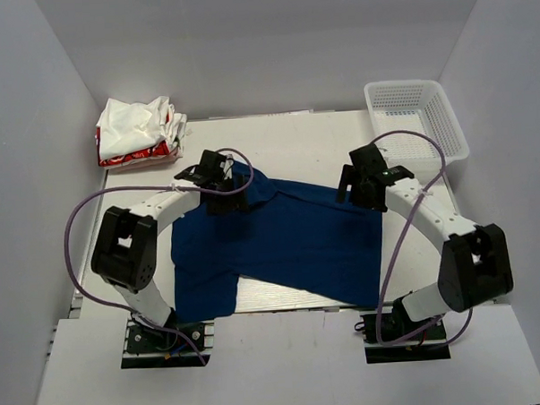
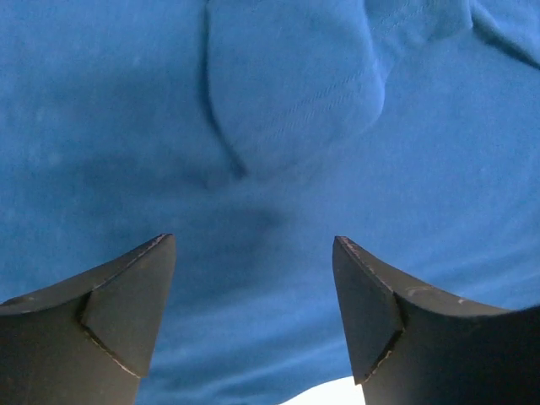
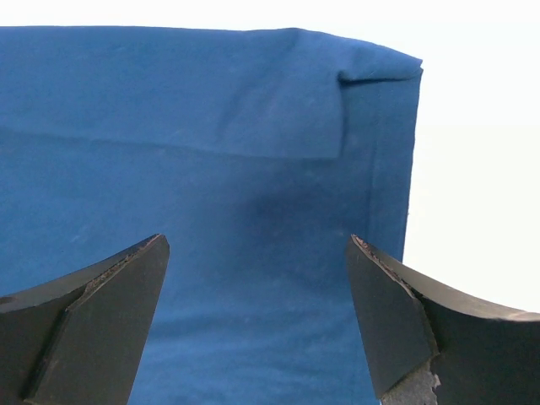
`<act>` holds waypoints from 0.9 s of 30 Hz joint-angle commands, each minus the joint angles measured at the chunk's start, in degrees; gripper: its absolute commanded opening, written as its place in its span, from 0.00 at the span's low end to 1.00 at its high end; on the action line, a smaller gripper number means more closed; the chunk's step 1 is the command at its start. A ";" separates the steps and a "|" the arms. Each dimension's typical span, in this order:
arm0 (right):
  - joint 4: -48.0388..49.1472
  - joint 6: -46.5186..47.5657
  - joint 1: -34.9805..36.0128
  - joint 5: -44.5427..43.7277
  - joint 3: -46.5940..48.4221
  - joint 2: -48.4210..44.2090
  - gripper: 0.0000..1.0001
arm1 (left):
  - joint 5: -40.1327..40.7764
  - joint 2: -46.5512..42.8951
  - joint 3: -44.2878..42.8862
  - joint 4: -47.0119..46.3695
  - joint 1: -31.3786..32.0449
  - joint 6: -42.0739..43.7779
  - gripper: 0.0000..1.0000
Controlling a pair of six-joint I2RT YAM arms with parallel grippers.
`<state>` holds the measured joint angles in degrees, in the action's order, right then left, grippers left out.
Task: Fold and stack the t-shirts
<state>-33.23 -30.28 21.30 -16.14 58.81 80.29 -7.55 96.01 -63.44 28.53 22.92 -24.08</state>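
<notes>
A navy blue t-shirt (image 1: 281, 242) lies spread on the table, partly folded, one sleeve hanging toward the front left. My left gripper (image 1: 222, 182) is open just above the shirt's far left part; the left wrist view shows blue cloth (image 2: 278, 126) with a folded sleeve between the fingers. My right gripper (image 1: 363, 182) is open above the shirt's far right corner; the right wrist view shows the shirt's folded edge (image 3: 337, 118) and right hem. A pile of white t-shirts with red parts (image 1: 140, 132) sits at the far left.
A white mesh basket (image 1: 415, 117) stands at the far right corner. White walls enclose the table on three sides. The arm bases sit at the near edge, with purple cables (image 1: 74, 229) looping beside each arm.
</notes>
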 commanded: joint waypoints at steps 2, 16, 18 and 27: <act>-2.36 -0.04 -1.43 -3.72 4.65 4.43 0.91 | -0.72 4.88 -4.93 -0.76 0.11 3.51 0.80; 1.50 2.25 -4.60 -1.52 8.70 17.53 0.91 | -5.81 8.41 -11.79 -6.03 -1.47 2.98 0.00; 2.91 3.03 -5.30 -0.83 8.17 18.14 0.91 | -7.12 8.41 -11.79 -6.56 -1.47 2.98 0.00; 9.15 7.34 -6.97 4.63 7.46 21.48 0.83 | -6.51 9.98 -18.91 -7.18 -1.47 2.28 0.00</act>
<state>-26.94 -24.58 14.74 -13.19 65.84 101.16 -13.65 107.68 -78.35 23.03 21.54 -21.52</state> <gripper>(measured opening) 0.842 0.021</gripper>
